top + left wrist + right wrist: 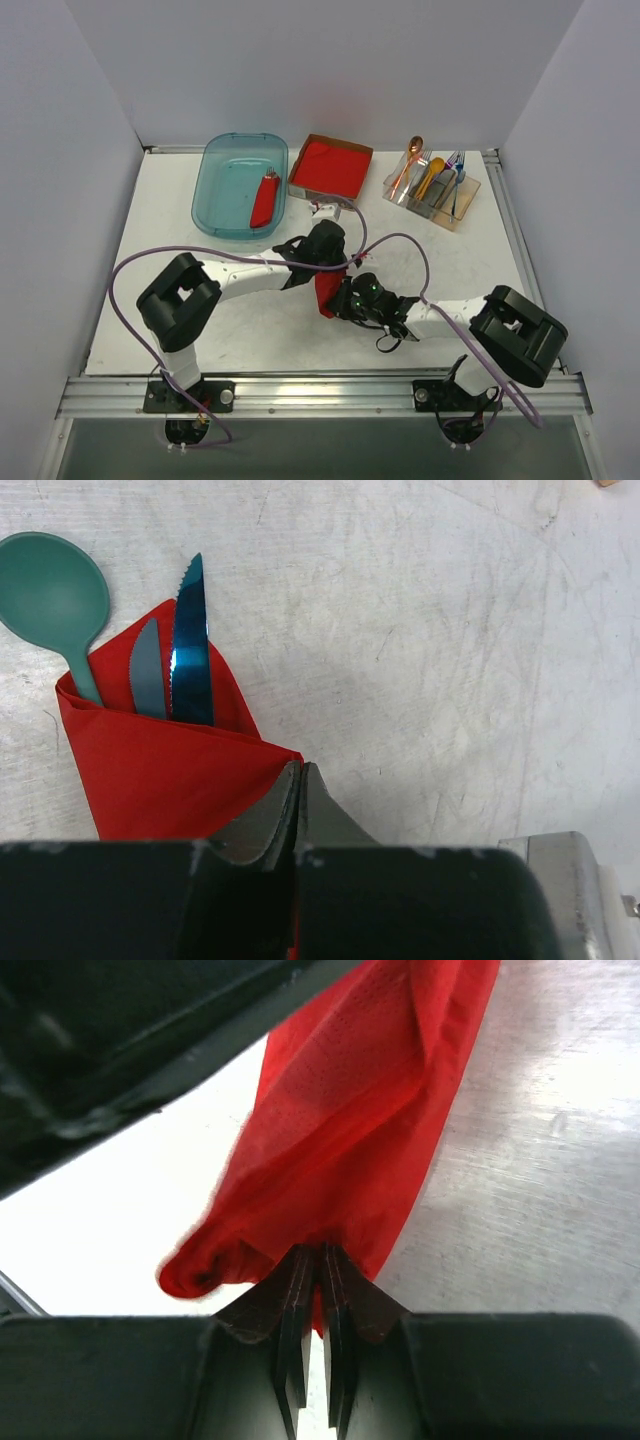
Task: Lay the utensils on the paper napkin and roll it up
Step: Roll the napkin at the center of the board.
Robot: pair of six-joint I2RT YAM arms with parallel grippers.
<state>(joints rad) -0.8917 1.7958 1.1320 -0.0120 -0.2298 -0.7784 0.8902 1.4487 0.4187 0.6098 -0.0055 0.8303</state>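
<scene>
On the right wrist feed I saw my right pincer (311, 1253) pinching the lower fold of the rumpled red paper napkin (350, 1130), the counter (540, 1190) beside it.

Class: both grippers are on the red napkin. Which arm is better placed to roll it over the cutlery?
Probably left. The left gripper pinches the paper napkin at the folded edge beside the utensils; the right gripper only holds the bunched tail end.
</scene>
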